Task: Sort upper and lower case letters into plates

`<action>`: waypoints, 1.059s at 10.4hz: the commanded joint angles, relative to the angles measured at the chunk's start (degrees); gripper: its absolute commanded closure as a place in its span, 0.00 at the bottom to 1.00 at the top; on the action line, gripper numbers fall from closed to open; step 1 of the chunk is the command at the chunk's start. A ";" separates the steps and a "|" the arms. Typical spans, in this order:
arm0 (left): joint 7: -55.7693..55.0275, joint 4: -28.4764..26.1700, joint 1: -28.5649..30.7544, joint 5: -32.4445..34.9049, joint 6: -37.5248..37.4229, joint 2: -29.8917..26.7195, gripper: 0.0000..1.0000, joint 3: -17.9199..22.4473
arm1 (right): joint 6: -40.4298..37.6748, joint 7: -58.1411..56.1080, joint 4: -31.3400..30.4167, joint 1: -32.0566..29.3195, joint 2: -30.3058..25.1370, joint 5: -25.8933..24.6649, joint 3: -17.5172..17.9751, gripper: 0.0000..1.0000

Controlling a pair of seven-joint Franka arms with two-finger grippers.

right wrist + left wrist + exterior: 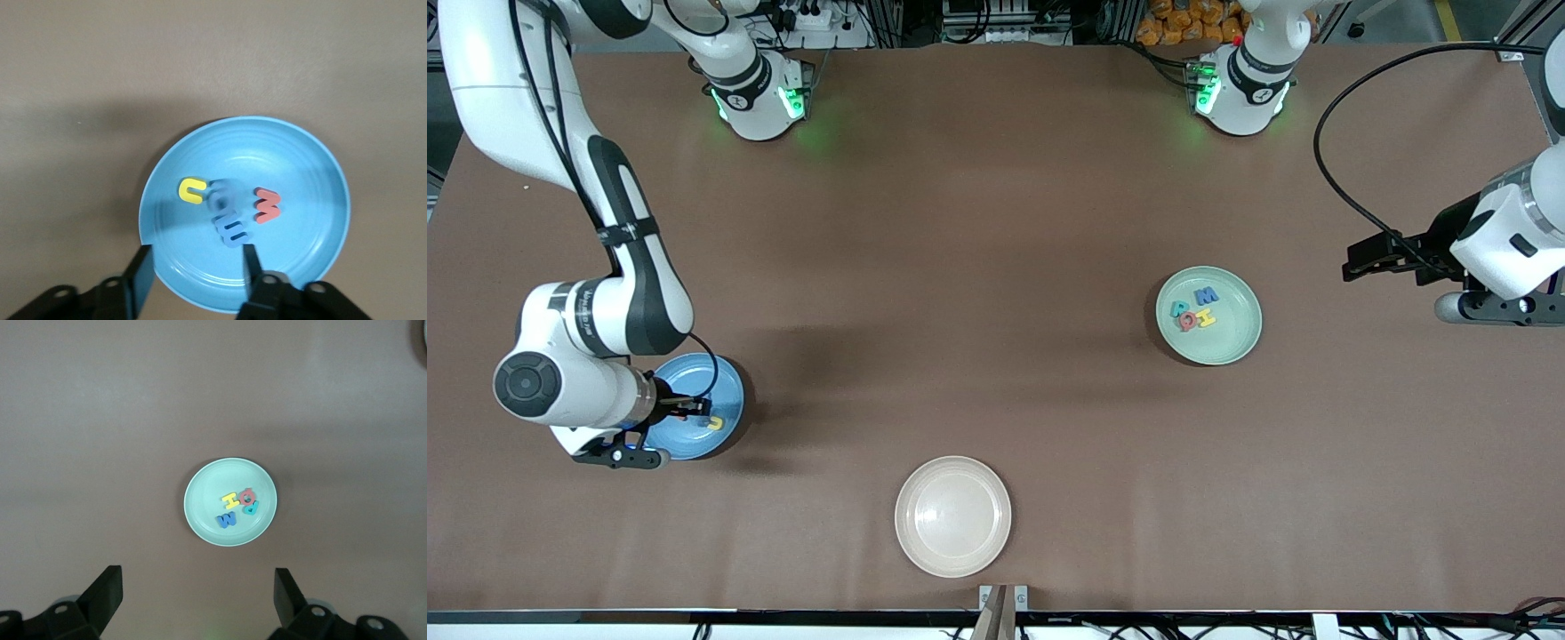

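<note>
My right gripper (698,411) hangs low over the blue plate (729,391), open with nothing between its fingers (140,273). In the right wrist view the blue plate (300,173) holds a yellow letter (191,190), a red letter (268,205), a blue letter (233,230) and a blurred blue shape (220,197) beside it. The mint plate (1232,342) holds a blue letter (1207,295), a teal one (1178,309), a red one (1188,322) and a yellow one (1206,317). My left gripper (1356,265) waits open in the air beside the mint plate (207,493), toward the left arm's end.
A cream-white plate (907,533) with nothing in it sits near the table's front edge, nearer to the front camera than both other plates. A black cable loops above the left arm's end of the brown table.
</note>
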 commanded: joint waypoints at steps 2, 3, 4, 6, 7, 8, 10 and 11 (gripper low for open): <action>0.00 -0.02 0.08 -1.89 -1.49 -2.29 0.00 1.26 | -0.23 -2.19 -18.29 -0.39 -21.25 -0.74 2.11 0.00; 0.00 -0.55 -0.27 -1.63 -1.49 -3.35 0.00 1.26 | -1.19 -2.81 -21.21 1.10 -26.89 -0.65 2.02 0.00; 0.17 -2.03 -0.27 -1.71 -1.40 -4.75 0.00 1.26 | -4.34 -2.90 -21.50 2.42 -30.42 -0.56 2.02 0.00; 0.18 -4.94 -0.10 -1.89 -1.40 -6.69 0.00 1.34 | -7.87 -3.69 -19.41 4.10 -34.75 -0.21 1.76 0.00; 0.26 -5.82 0.08 -2.06 -1.40 -7.31 0.00 1.43 | -11.54 -5.52 -15.48 4.11 -34.85 0.31 1.67 0.00; 0.26 -6.09 0.08 -2.07 -1.32 -7.58 0.00 1.69 | -15.93 -8.15 -10.48 3.85 -34.85 2.06 1.41 0.00; 0.52 -8.45 -3.41 -2.07 -1.40 -9.41 0.00 5.71 | -23.84 -12.29 -2.73 3.76 -34.85 7.07 -1.83 0.00; 1.22 -8.73 -5.44 -2.07 -1.40 -9.51 0.00 7.83 | -27.36 -13.00 0.87 3.76 -34.77 6.91 -2.02 0.00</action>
